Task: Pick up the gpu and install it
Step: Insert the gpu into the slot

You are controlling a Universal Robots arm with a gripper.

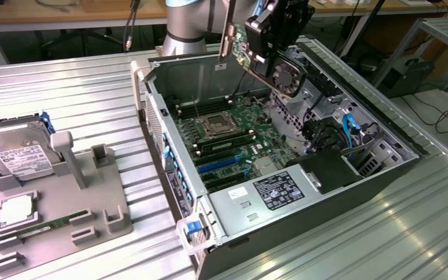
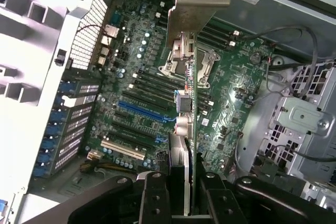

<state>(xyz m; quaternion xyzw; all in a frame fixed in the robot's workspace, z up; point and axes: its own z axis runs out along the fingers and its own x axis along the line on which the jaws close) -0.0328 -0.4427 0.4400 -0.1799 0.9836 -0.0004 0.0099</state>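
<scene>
Slatted metal desk (image 1: pixel 76 87) carrying open case (image 1: pixel 208 76); fingers (image 2: pixel 220 203) clamping gpu (image 1: pixel 267 55), hanging above motherboard (image 1: pixel 259 137). Risk: card tilting, missing slot (image 1: pixel 217 165), bracket (image 1: pixel 228 35) snagging case rim.

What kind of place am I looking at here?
Probably a robotics lab bench set up for computer assembly: an open computer case sits on a slatted metal table, a grey fixture tray beside it holds a hard drive, and the gripper holds the gpu above the motherboard.

The gpu (image 1: pixel 282 70) has a silvery metal bracket (image 2: pixel 197 3) and a green circuit board. The table (image 1: pixel 68 99) is ribbed metal. The tray (image 1: pixel 107 192) is matt grey plastic.
</scene>
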